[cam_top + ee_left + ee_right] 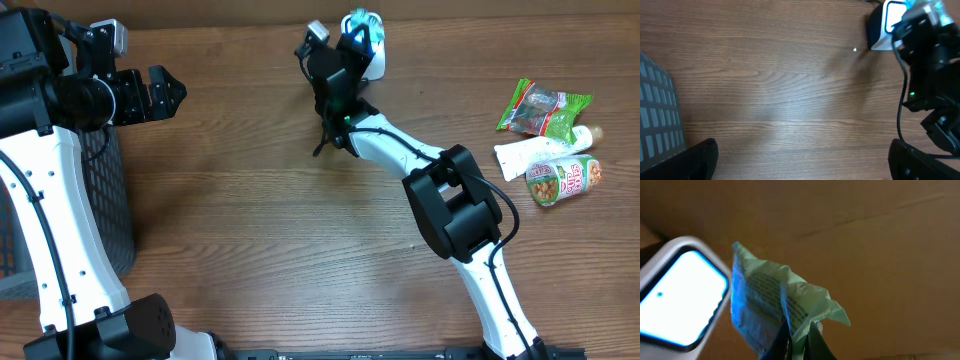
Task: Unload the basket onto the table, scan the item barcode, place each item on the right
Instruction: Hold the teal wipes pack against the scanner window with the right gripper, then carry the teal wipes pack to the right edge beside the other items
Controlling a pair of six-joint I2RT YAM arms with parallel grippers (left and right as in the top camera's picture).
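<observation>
right gripper (799, 342) was clamped on the green packet (772, 305), held just beside the scanner (680, 297) and its lit window; left gripper (165, 92) hung wide open near the mesh basket (103, 185), contents hidden.

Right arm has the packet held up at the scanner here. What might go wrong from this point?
1. The crumpled pale green plastic packet is creased and folded where it sits beside the lit window of the white scanner. Its printed face may not present flat, so the read might fail.
2. The right arm's jaws pinch only the packet's lower edge in the right wrist view. The packet could slip or twist if the arm re-angles it.
</observation>
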